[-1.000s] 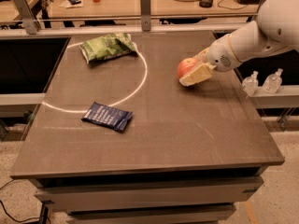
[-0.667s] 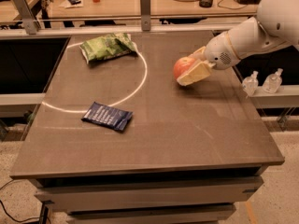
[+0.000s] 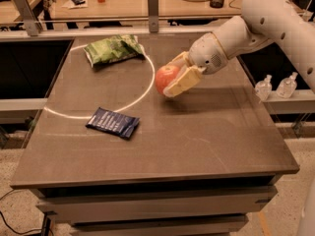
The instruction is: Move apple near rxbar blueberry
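The red-orange apple (image 3: 165, 78) is held in my gripper (image 3: 176, 77), a little above the table's middle. The gripper's pale fingers (image 3: 181, 83) are shut around the apple, one in front of it and one behind. The white arm reaches in from the upper right. The rxbar blueberry (image 3: 113, 123), a flat dark navy wrapper, lies on the table to the front left of the apple, well apart from it.
A crinkled green chip bag (image 3: 112, 48) lies at the back left. A bright thin arc (image 3: 142, 90) of light curves across the brown table (image 3: 206, 136). Two small clear bottles (image 3: 275, 86) stand off the table's right side.
My gripper has carried the apple leftward from the right part of the table toward the middle, closer to the navy bar. The bar and chip bag have not moved.
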You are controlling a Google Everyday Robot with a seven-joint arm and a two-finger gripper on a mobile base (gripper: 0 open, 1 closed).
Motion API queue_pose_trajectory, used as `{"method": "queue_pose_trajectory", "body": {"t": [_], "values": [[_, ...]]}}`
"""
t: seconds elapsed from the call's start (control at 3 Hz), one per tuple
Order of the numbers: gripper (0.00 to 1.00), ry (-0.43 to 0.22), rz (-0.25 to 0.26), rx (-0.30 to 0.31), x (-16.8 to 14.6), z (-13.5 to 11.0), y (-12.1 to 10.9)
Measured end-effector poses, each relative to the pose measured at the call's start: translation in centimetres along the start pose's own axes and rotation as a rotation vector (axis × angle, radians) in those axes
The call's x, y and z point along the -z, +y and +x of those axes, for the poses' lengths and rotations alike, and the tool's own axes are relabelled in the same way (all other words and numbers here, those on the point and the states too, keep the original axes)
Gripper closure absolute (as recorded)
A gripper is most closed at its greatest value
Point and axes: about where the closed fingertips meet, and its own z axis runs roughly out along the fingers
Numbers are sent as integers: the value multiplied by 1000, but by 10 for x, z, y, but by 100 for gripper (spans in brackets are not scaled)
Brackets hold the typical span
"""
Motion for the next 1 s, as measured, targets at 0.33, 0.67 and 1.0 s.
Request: {"method": "queue_pose_trajectory", "body": {"t": [0.33, 0.67, 1.0], "values": [[100, 0, -1, 0, 0, 0, 0], [100, -16, -49, 22, -19, -8, 5], [100, -40, -108, 47, -47, -18, 13]]}}
